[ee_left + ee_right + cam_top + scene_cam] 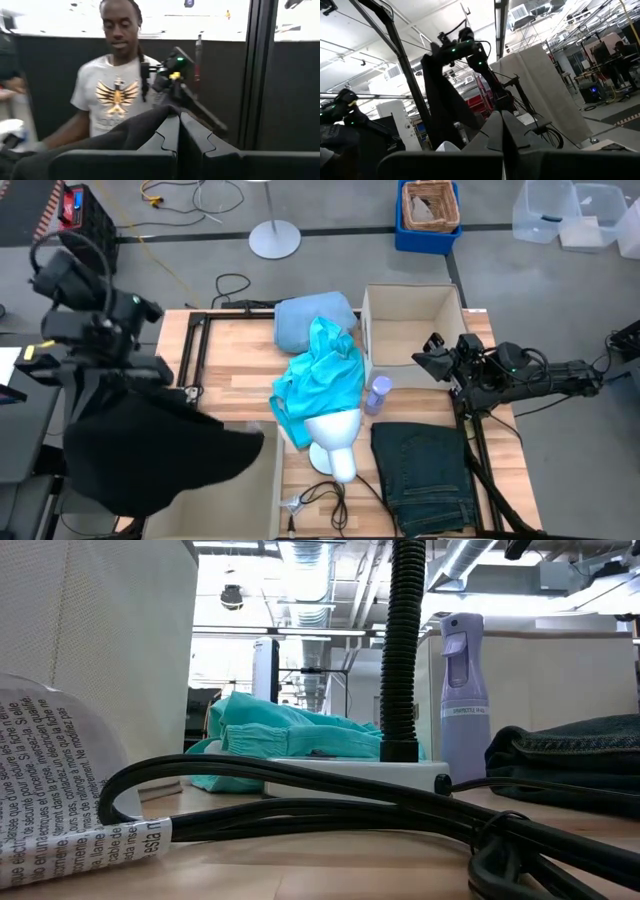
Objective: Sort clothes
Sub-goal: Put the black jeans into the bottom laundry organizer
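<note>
At the far left, the left gripper (178, 131) is raised off the left edge of the wooden bench (235, 365), its jaws clamped on the soft black garment (150, 455), which hangs in a broad drape over the bench's left front corner and an open cardboard box there. Beyond that gripper, in its wrist view, stands a person in a white T-shirt with a gold bird print (112, 97).

Toward the middle of the bench lies the crumpled pale blue garment (312, 318) at the back edge. Touching its front is the bright teal shirt (322, 380), lying behind the white desk lamp (335, 442). Just right of the shirt stands the small lilac spray bottle (378, 393), beside the tall open cardboard box (412, 325).

Right of the lamp, at the front, the folded dark blue-green jeans (428, 475) lie flat.

At the right edge the right gripper (432, 358) waits above the bench near the box, jaws together and apparently empty, though the view is partial.
</note>
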